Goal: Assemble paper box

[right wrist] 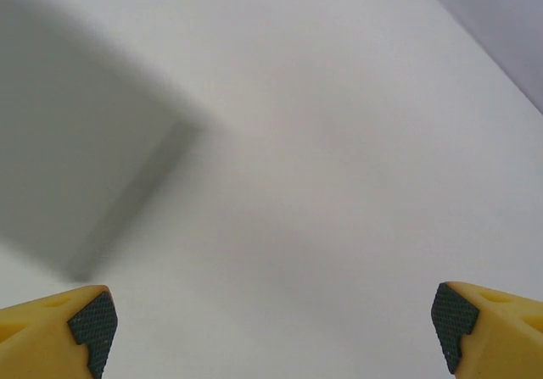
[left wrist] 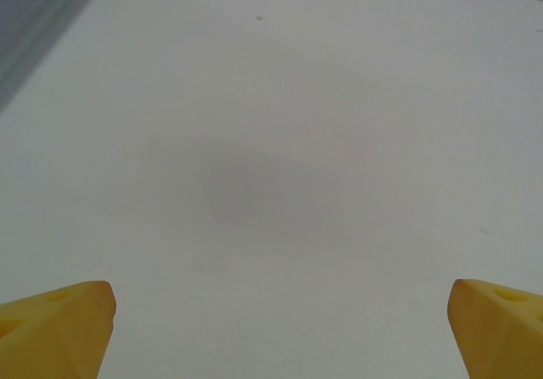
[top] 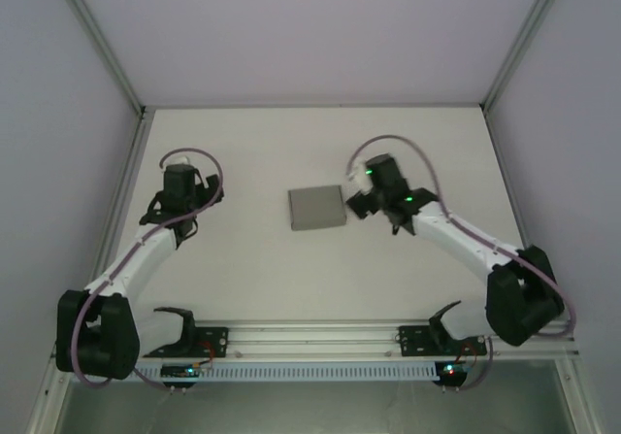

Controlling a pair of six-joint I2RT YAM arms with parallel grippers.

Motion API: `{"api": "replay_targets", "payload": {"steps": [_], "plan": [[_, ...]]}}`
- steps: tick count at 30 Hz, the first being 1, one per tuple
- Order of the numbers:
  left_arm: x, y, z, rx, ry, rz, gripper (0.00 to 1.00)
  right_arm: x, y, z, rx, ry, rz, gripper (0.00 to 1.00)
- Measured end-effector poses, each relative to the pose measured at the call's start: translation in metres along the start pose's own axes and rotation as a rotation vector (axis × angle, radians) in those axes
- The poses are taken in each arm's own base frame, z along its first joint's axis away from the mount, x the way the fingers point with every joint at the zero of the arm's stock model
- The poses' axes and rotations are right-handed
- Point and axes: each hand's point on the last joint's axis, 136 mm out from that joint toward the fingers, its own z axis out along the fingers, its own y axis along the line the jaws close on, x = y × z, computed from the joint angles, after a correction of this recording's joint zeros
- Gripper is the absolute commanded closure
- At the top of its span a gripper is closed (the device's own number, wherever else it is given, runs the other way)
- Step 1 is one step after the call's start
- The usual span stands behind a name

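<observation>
The paper box [top: 316,208] is a small shallow grey rectangular box lying flat near the middle of the white table. In the right wrist view its blurred corner [right wrist: 81,154] fills the left side. My right gripper [top: 361,201] hovers just right of the box, open, with nothing between its yellow fingertips [right wrist: 81,332]. My left gripper [top: 178,177] is well to the left of the box, open over bare table; its yellow fingertips [left wrist: 59,328] stand wide apart in the left wrist view.
The white table [top: 252,152] is framed by aluminium rails and grey walls on the left, right and back. Both arm bases and a mounting rail [top: 320,337] sit along the near edge.
</observation>
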Motion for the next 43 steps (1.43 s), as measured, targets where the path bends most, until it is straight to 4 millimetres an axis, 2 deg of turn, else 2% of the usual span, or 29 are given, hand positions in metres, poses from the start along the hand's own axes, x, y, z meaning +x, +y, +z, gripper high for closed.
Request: {"api": "replay_targets", "payload": {"steps": [2,4,8,12,15,20,22,25,29,43], "plan": [[0.004,0.01,0.008,-0.04,-0.024,0.027,0.01,0.025,-0.047,-0.001,0.129,0.003,0.182,0.01],[0.009,0.019,0.015,-0.067,-0.048,0.062,0.0,0.054,-0.071,-0.002,0.218,0.003,0.299,0.02],[0.016,0.034,0.026,-0.096,-0.121,0.103,0.0,0.094,-0.075,0.008,0.279,-0.025,0.409,0.02],[0.033,0.04,0.04,-0.102,-0.152,0.136,0.01,0.126,-0.076,0.016,0.316,-0.095,0.491,0.02],[0.037,0.043,0.047,-0.097,-0.163,0.149,0.0,0.141,-0.081,0.022,0.347,-0.147,0.524,0.02],[0.014,0.045,0.051,-0.04,-0.263,0.125,0.0,0.154,-0.087,0.045,0.357,-0.184,0.561,0.01],[0.017,0.048,0.058,-0.022,-0.287,0.117,0.0,0.162,-0.089,0.053,0.346,-0.158,0.587,0.01],[0.039,0.048,0.071,0.004,-0.218,0.138,0.01,0.148,-0.101,0.054,0.33,-0.202,0.615,0.01],[0.036,0.038,0.07,0.05,-0.236,0.157,0.01,0.128,-0.111,0.054,0.313,-0.262,0.617,0.01],[0.034,0.033,0.069,0.076,-0.245,0.162,0.0,0.127,-0.109,0.055,0.297,-0.263,0.614,0.01]]}}
